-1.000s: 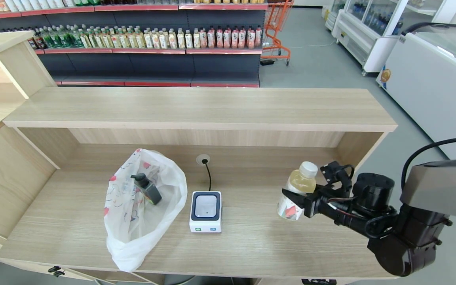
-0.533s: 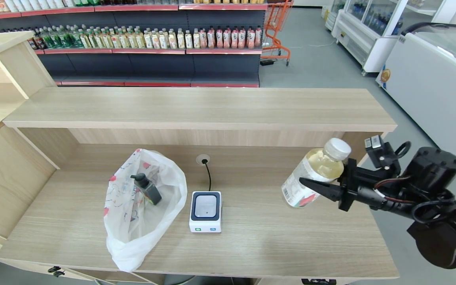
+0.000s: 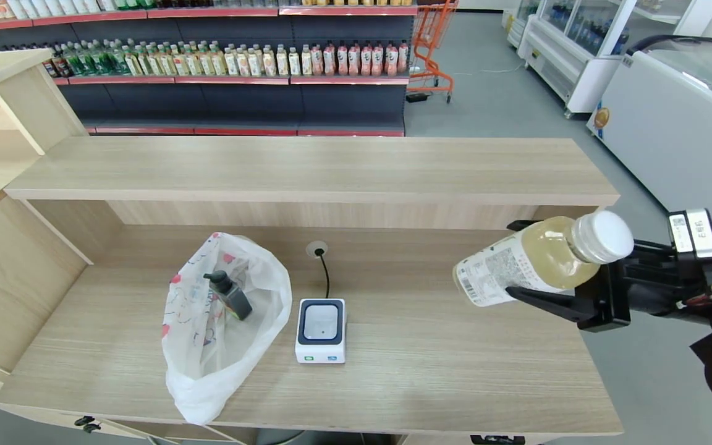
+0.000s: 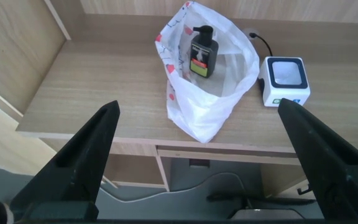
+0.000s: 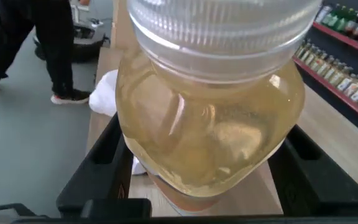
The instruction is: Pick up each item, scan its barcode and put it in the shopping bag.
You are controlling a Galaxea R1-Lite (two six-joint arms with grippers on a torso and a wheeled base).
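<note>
My right gripper [image 3: 532, 278] is shut on a bottle of pale yellow drink [image 3: 532, 259] with a white cap, held lying almost flat above the counter's right end, its base and barcode label toward the scanner. In the right wrist view the bottle [image 5: 210, 124] sits between the black fingers [image 5: 98, 168]. The white scanner [image 3: 321, 329] stands mid-counter, and the white patterned shopping bag [image 3: 214, 364] lies open to its left with a dark pump bottle [image 3: 230, 296] inside. My left gripper [image 4: 197, 162] is open, off the counter's near edge in front of the bag [image 4: 194, 109].
The wooden counter [image 3: 393, 371] has a raised back ledge [image 3: 306, 167] and side walls. A black cable [image 3: 325, 272] runs from the scanner to a port in the counter. Store shelves of bottles and freezers stand behind.
My right gripper has lifted the bottle off the counter, swung it up and to the right, and tipped it from upright to nearly horizontal. The bag and scanner have not moved.
</note>
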